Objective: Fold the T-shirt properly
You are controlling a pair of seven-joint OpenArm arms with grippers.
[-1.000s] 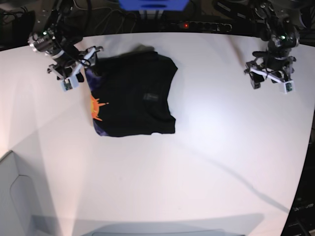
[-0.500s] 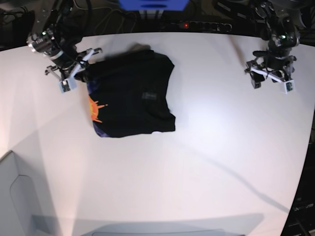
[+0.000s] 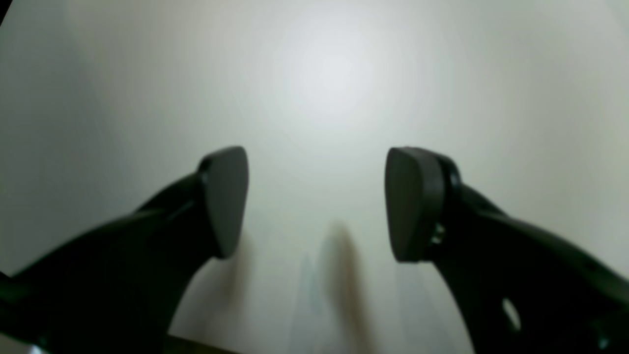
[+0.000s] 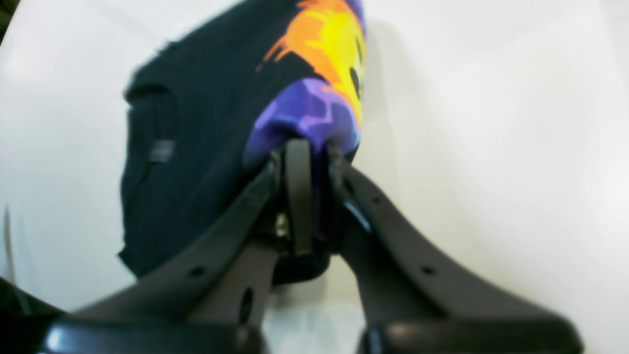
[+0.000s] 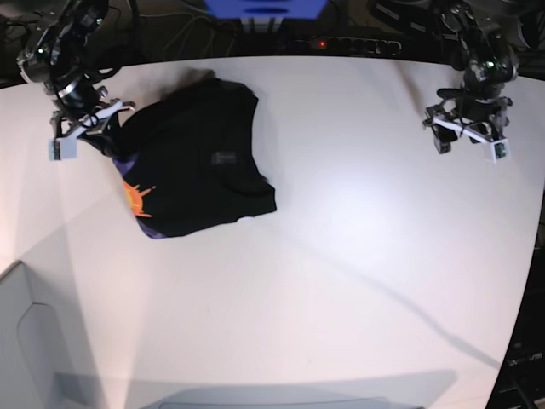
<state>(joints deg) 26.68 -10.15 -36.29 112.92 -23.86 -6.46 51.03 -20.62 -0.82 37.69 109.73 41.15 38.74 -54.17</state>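
Right end effector (image 5: 85,132) clamped on shirt (image 5: 192,162) corner, upper left; shirt trails lower right. Left end effector (image 5: 467,136) apart, far right.

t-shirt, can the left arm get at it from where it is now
Probably not without a long reach: the left gripper hangs open at the far side of the table, while the T-shirt lies across it, pinched by the right gripper. Nothing lies between.
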